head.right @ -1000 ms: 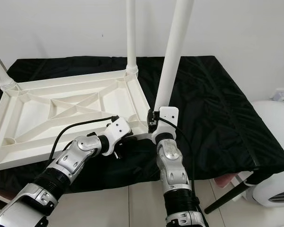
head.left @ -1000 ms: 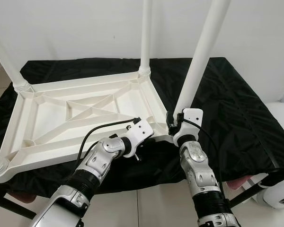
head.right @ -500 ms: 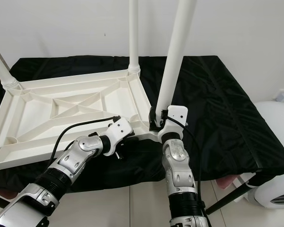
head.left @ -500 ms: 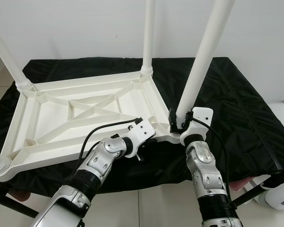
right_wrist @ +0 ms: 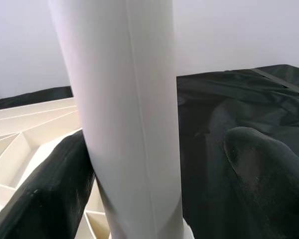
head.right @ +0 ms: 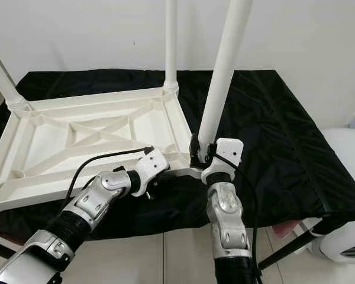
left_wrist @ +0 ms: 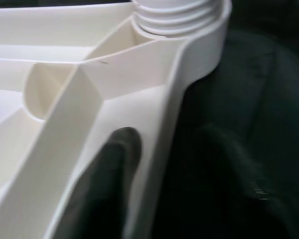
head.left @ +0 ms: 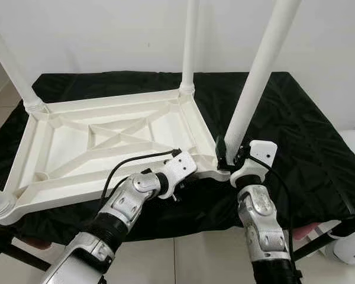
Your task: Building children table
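The white plastic table top lies upside down on a black cloth, with legs standing up at its corners. The right gripper is at the near right corner, its 2 fingers spread around the base of the leg; one touches it, the other sits a bit off. The left gripper is open around the table's front rim right next to that corner, with 1 finger inside the frame.
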`<state>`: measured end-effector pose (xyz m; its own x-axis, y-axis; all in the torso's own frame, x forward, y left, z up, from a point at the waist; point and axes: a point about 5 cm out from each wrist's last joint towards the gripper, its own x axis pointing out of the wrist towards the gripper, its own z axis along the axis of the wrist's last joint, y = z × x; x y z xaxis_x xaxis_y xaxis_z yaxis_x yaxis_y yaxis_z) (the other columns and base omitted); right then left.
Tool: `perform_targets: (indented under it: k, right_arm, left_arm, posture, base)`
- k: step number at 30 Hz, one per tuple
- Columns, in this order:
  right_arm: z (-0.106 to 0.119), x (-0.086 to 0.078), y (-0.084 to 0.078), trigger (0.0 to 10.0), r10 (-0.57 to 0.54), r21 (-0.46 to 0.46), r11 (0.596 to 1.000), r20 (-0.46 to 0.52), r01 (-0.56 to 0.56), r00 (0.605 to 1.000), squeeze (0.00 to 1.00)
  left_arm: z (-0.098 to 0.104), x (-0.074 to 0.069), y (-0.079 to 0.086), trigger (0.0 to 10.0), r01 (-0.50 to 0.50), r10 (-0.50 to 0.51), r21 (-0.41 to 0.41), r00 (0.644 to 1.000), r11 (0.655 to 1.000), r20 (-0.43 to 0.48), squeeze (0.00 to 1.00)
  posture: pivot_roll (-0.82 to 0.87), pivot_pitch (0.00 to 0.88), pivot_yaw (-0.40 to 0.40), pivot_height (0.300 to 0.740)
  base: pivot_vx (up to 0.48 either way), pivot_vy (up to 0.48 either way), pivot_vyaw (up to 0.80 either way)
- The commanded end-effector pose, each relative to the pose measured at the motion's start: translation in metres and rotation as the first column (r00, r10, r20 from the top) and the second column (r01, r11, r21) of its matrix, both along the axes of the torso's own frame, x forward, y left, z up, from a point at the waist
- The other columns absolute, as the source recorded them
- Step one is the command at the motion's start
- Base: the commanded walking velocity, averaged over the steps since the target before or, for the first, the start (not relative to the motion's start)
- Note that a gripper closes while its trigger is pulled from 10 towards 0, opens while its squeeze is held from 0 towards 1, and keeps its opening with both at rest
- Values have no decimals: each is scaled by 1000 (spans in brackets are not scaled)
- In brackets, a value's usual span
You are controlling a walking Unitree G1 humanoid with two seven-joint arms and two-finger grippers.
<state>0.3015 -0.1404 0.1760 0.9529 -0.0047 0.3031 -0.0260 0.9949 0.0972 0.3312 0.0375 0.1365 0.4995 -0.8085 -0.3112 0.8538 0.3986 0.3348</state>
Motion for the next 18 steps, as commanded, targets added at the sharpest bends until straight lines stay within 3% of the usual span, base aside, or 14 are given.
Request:
perform_targets:
  k: [1,12,13,14,17,18]
  right_arm:
    - [0,-5,-6,10000,-13,-3,1000,13,13,1000,0]
    - [-2,-10,-13,10000,-2,-12,1000,1,2,1000,0]
    - [-3,-10,-13,10000,4,-10,1000,-4,-4,1000,0]
    - [-4,-8,-13,10000,11,-13,1000,-11,-11,1000,0]
    - [-5,-7,-14,10000,15,-16,1000,-16,-15,1000,0]
    - [-5,-5,-13,10000,30,-21,999,-22,-31,999,0]
  left_arm:
    - [-6,-8,-1,10000,105,-103,13,992,994,-73,1000]
    - [4,-10,-3,10000,127,-127,-3,991,992,-48,1000]
    - [8,-9,-3,10000,131,-131,-4,991,991,-37,808]
    - [20,-10,-2,10000,150,-150,-20,989,989,-16,0]
    - [28,-11,-2,10000,166,-167,-31,986,986,-3,0]
    - [40,-13,-1,10000,188,-187,-51,982,981,18,0]
  posture:
    - [-106,74,50,740]
    - [-109,86,50,740]
    - [-107,88,51,740]
    - [-105,91,51,740]
    - [-103,93,52,740]
    - [-100,95,50,740]
  base:
    - [0,0,0]
    - [0,0,0]
    - [0,0,0]
    - [0,0,0]
    - [0,0,0]
    - [0,0,0]
